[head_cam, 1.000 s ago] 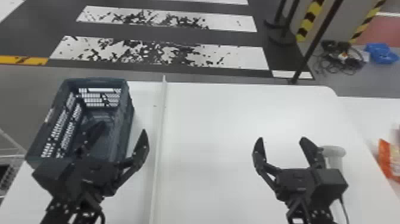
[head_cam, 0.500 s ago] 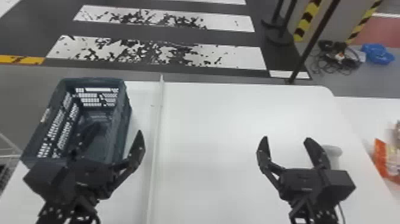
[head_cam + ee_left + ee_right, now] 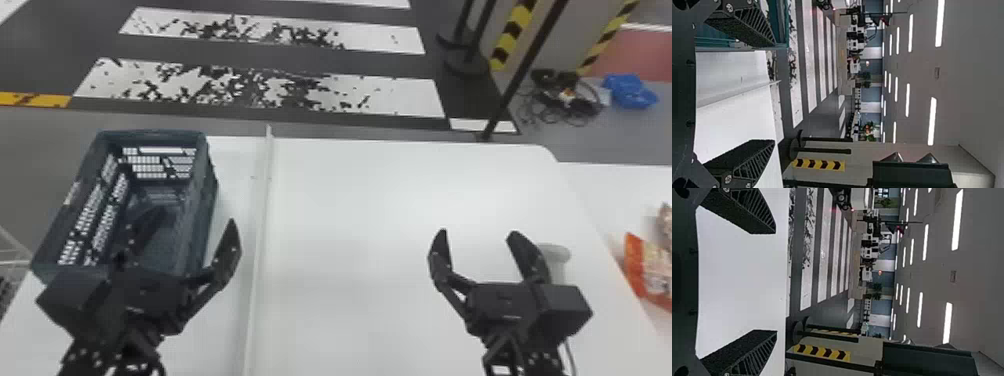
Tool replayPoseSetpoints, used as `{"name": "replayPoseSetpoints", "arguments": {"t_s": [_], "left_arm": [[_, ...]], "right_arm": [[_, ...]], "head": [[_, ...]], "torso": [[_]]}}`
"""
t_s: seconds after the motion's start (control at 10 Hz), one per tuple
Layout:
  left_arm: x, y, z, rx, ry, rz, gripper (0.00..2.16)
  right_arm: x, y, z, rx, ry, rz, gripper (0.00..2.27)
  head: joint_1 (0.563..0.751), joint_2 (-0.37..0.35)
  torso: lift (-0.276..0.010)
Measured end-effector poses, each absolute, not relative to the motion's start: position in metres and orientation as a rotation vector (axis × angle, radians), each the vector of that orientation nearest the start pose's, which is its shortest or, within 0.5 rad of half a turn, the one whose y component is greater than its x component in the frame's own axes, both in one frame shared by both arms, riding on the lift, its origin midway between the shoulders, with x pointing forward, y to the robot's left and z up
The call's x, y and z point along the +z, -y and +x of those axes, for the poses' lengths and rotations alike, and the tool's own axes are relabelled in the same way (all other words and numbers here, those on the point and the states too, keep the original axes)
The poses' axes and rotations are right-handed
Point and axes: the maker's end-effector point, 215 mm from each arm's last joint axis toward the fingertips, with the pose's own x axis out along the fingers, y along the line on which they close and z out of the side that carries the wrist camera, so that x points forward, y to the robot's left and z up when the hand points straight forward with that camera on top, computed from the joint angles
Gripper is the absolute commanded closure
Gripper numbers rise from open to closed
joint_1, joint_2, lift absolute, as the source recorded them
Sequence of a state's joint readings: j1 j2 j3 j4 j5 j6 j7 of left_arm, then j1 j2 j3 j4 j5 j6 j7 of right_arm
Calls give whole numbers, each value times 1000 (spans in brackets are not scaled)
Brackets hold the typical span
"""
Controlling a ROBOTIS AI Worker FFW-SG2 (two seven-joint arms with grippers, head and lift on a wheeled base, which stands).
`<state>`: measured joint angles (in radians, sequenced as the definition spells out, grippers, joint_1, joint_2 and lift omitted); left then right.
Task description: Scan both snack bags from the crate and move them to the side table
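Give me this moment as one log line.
left tool: open, at crate; right tool: open, above white table; orange bag: on side table, right

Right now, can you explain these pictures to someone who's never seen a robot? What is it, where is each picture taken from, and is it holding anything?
It's a robot with two black arms. The large picture looks down from its head; the two sideways ones come from cameras on its left and right wrists.

The left arm is by the near end of a dark open crate, which sits on a white table. A pale strip runs along the table beside it. The right arm is over the table's right part, partly hiding a pale object I can't identify.

Both arms end in open jaws with nothing held. At the far right, an orange-and-white bag lies on another white surface.
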<state>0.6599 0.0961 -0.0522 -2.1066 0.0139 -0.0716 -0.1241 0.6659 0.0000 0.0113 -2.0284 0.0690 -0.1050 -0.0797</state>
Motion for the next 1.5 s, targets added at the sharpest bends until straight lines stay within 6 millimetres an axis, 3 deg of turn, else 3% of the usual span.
{"name": "replayPoseSetpoints", "arguments": {"t_s": [1.5], "left_arm": [[-354, -177, 392, -222, -60, 28, 130]], "right_arm": [[-388, 237, 388, -61, -106, -66, 22]], "head": [[695, -88]], "torso": [[-75]]}}
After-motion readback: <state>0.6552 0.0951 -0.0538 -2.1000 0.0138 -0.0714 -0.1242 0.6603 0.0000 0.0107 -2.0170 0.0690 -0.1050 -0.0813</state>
